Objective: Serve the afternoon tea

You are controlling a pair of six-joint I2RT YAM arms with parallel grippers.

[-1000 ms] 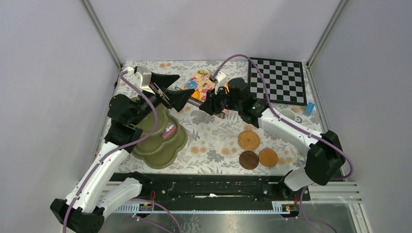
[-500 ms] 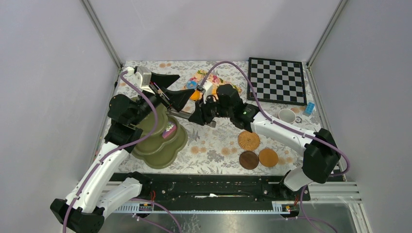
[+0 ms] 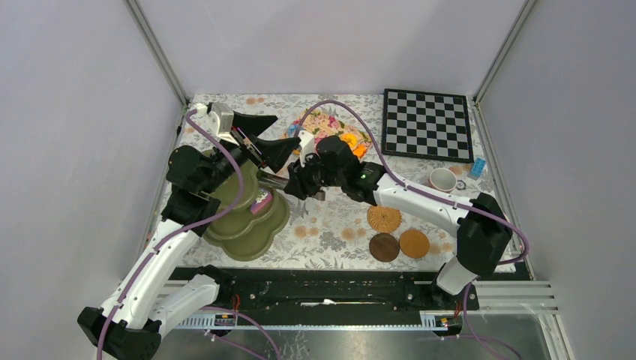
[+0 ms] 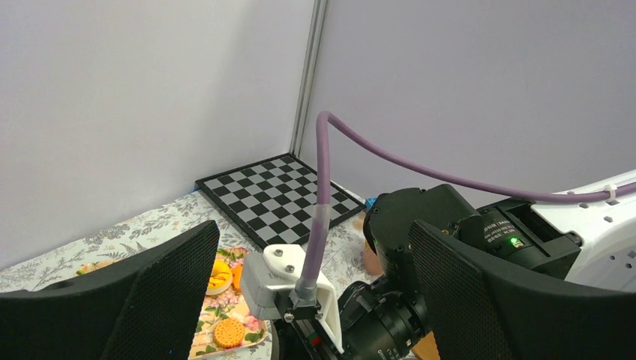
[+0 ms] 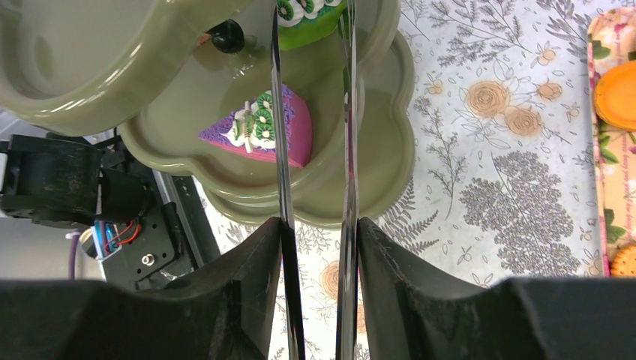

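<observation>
Right claw (image 5: 315, 225) pinches the tongs (image 5: 279, 112), and their blades reach over the stand (image 5: 375, 172) with a green pastry (image 5: 309, 15) between the tips. A pink cake slice (image 5: 289, 135) lies on a lower tier. Left claw (image 3: 285, 132) hangs spread wide, high above the table.

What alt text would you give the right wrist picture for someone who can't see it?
The right gripper clasps metal tongs whose blades reach to a green pastry over the olive-green tiered stand. A pink cake slice with kiwi-like topping lies in a lower tier, with floral tablecloth alongside.
</observation>
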